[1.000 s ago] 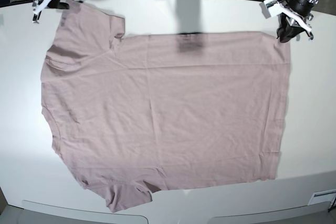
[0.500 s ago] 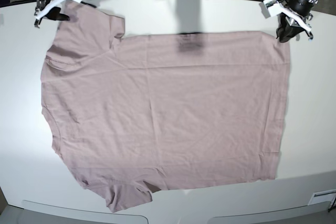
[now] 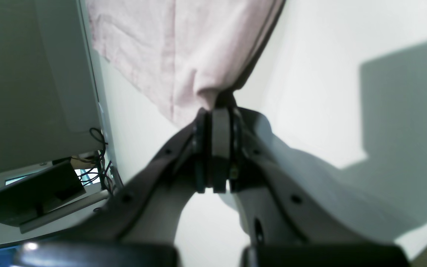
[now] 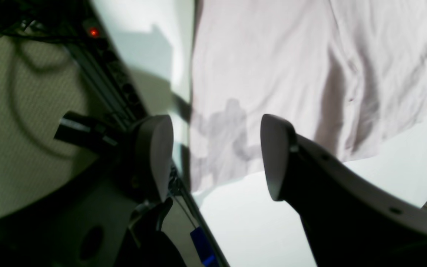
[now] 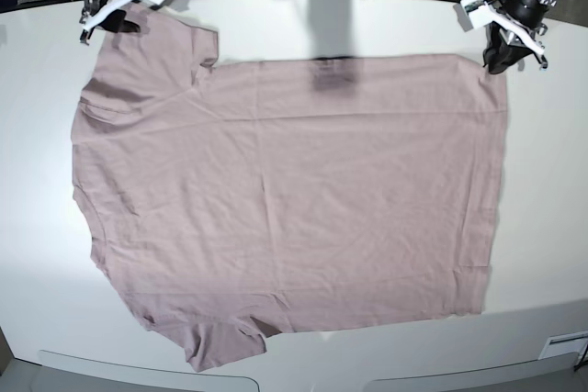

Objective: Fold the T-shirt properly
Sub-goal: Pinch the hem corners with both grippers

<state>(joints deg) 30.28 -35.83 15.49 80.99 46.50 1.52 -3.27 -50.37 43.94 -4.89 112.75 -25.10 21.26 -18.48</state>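
Across the white table [image 5: 551,190] the shirt [image 5: 294,199] lies flat. At its far corner, the left gripper [image 3: 215,111] pinches the hem; the right gripper [image 4: 215,155] gapes wide, empty, above a sleeve.

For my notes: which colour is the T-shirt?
Plain dusty mauve-pink T-shirt, no print; base view shows it best.

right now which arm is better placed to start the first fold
Left. The left gripper is already shut on the T-shirt hem corner, while the right gripper hangs open over the sleeve, gripping nothing.
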